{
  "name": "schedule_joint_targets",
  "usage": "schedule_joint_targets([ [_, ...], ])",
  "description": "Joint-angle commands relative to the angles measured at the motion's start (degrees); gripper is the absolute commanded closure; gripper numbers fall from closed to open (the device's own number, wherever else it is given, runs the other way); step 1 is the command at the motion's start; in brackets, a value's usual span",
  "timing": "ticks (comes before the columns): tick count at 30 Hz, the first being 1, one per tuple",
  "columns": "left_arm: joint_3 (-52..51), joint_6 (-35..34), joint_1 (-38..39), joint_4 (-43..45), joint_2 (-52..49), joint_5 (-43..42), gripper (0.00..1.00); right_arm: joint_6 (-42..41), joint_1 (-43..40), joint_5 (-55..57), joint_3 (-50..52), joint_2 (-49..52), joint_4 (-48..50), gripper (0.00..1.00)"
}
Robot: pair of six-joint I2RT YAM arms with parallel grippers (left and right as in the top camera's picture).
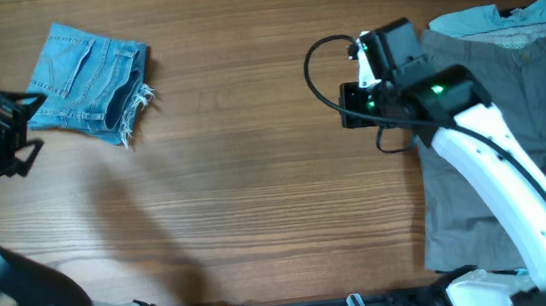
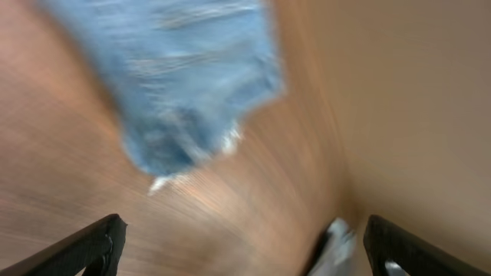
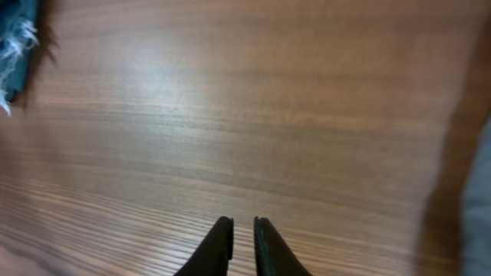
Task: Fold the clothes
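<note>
The light blue denim jeans [image 1: 85,81] lie folded into a small bundle at the table's back left, with frayed white hems on their right side. My left gripper [image 1: 34,124] is just left of the bundle, open and empty. The blurred left wrist view shows the jeans [image 2: 184,77] ahead of the wide-open jaws [image 2: 244,230]. My right gripper [image 1: 364,59] hovers over bare wood right of centre. In the right wrist view its fingers [image 3: 242,222] are nearly together and hold nothing. A corner of the jeans [image 3: 15,38] shows there at the top left.
Grey trousers [image 1: 509,100] lie spread at the right side of the wooden table [image 1: 255,175], under my right arm. A pale blue-green shirt [image 1: 501,15] lies at their back edge. Grey cloth [image 3: 479,207] shows at the right edge of the right wrist view.
</note>
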State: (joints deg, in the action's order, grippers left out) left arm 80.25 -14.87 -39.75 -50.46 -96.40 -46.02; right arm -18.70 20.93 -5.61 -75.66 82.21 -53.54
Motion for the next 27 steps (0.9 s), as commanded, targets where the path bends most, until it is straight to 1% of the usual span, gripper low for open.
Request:
schedule_joint_targets([
  [1,0.35,21.81,9.60,-2.19,12.98,-0.83,0.00,10.45,0.00,3.39,-1.53,-10.16,-0.13,0.81],
  [2,0.35,22.18,15.63,-2.38,17.68,4.72,0.00,12.39,0.00,4.50,-1.75,-14.01,-0.35,0.80],
  [6,0.35,21.31,31.01,-4.76,27.21,19.65,0.00,12.68,0.00,4.72,-2.36,-24.79,-1.16,0.76],
  [7,0.35,19.71,36.41,-6.71,30.29,25.33,0.00,12.55,0.00,4.44,-2.36,-28.55,-1.16,0.72],
  [8,0.35,18.08,39.58,-8.11,32.11,29.11,0.00,12.52,0.00,4.07,-2.36,-31.28,-1.16,0.67],
  [10,0.35,15.65,45.20,-11.50,35.23,34.64,0.00,12.48,0.00,4.07,-2.36,-35.54,-1.18,0.48],
  [11,0.35,15.65,47.54,-13.75,36.59,36.35,0.00,12.50,0.00,4.07,-2.36,-37.88,-1.22,0.31],
  [12,0.35,15.69,48.96,-15.63,37.42,36.74,0.00,12.46,0.00,4.07,-2.34,-39.58,-1.38,0.00],
  [14,0.35,15.72,49.75,-18.21,37.94,36.94,0.00,12.52,0.00,4.11,-2.34,-41.40,-1.46,0.00],
  [27,0.35,15.69,49.77,-17.53,36.65,36.70,0.00,12.52,0.00,4.11,-2.23,-40.79,-5.09,0.00],
])
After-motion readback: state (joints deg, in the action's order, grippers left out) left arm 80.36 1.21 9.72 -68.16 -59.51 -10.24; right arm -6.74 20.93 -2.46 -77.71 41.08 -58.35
